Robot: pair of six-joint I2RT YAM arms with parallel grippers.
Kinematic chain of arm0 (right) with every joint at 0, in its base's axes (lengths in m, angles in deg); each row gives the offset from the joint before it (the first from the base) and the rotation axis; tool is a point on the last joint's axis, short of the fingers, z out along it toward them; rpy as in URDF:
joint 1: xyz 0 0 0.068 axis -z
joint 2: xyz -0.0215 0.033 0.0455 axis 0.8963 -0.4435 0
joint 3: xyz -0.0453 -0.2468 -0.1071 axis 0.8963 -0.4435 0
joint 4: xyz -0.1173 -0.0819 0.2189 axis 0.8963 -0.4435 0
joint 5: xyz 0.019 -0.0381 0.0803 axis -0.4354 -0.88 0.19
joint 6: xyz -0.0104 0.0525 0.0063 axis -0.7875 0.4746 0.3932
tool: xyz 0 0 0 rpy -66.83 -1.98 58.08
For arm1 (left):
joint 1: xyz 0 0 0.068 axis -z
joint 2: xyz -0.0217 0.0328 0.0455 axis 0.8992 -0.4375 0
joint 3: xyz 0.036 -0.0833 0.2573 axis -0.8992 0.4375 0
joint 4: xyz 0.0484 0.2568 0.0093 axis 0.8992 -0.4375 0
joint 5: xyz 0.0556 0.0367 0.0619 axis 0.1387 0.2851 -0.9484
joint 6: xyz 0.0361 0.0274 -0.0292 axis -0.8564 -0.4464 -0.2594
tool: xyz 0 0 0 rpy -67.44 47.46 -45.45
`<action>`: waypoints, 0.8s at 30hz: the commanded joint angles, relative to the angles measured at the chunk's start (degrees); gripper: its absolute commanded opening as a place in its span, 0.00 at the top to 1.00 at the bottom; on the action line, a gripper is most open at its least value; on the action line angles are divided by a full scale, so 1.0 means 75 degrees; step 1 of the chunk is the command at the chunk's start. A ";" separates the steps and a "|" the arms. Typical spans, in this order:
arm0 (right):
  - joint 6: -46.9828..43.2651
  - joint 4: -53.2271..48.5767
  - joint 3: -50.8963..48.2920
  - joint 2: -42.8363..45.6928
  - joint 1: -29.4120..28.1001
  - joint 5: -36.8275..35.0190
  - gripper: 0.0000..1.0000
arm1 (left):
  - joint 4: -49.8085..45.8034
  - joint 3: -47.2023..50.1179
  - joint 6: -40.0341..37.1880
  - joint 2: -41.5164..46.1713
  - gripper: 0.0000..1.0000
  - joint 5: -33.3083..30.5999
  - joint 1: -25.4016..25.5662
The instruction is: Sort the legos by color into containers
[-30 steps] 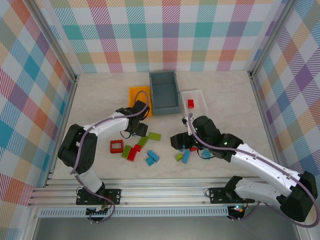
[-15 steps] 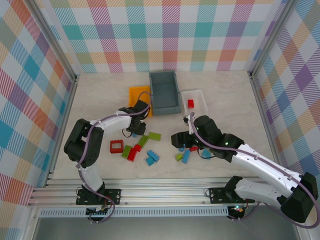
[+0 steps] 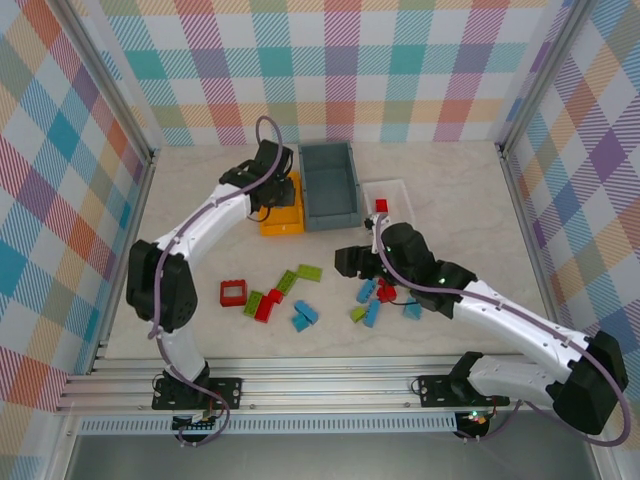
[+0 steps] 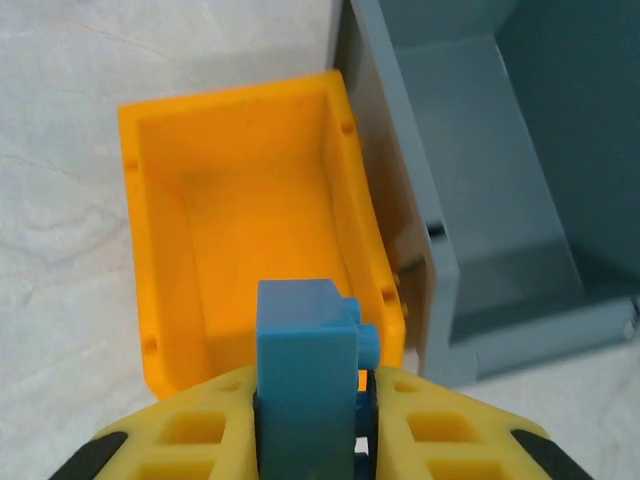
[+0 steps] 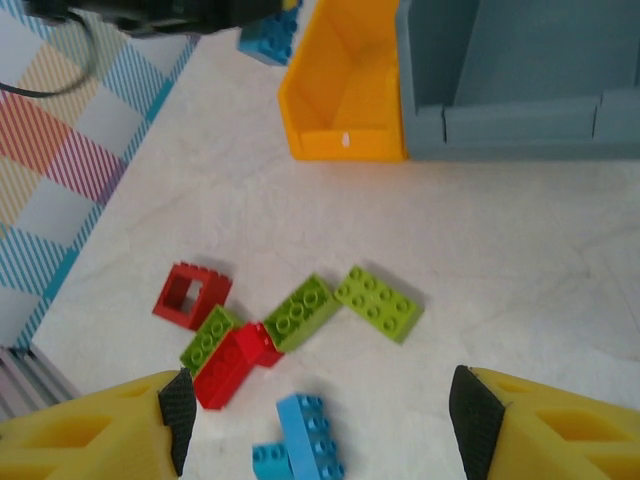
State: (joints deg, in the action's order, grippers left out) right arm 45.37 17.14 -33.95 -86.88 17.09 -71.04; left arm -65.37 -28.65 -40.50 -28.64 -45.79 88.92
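A light blue lego (image 4: 303, 365) is clamped upright in my left gripper (image 4: 312, 392), which hangs over the near end of the small orange-yellow container (image 4: 170, 250); from above, that gripper (image 3: 273, 188) is at the back, over this container (image 3: 283, 222). The grey-blue container (image 3: 328, 185) stands just right of it. My right gripper (image 5: 322, 420) is open and holds nothing, hovering above loose legos: a red square frame (image 5: 189, 295), green bricks (image 5: 377, 300), a red brick (image 5: 232, 365) and blue bricks (image 5: 308, 438). The white container (image 3: 398, 192) holds a red brick (image 3: 381, 206).
A second cluster of blue, red and green legos (image 3: 380, 300) lies under the right arm. Checkered walls close off the back and both sides, and a metal rail (image 3: 320, 375) runs along the near edge.
My left gripper shut on a blue lego in the middle pile and carried it back over the orange-yellow container. The right gripper lifted slightly and stayed open.
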 commanded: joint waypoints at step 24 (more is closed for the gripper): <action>-0.0008 -0.0174 0.0797 -0.0430 -0.0046 -0.0306 0.28 | -0.0879 -0.1380 0.0610 -0.1757 0.50 0.0686 -0.0725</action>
State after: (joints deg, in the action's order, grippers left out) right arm 45.19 18.01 -29.88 -89.90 17.09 -73.05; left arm -70.57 -37.61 -36.77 -43.98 -41.68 84.48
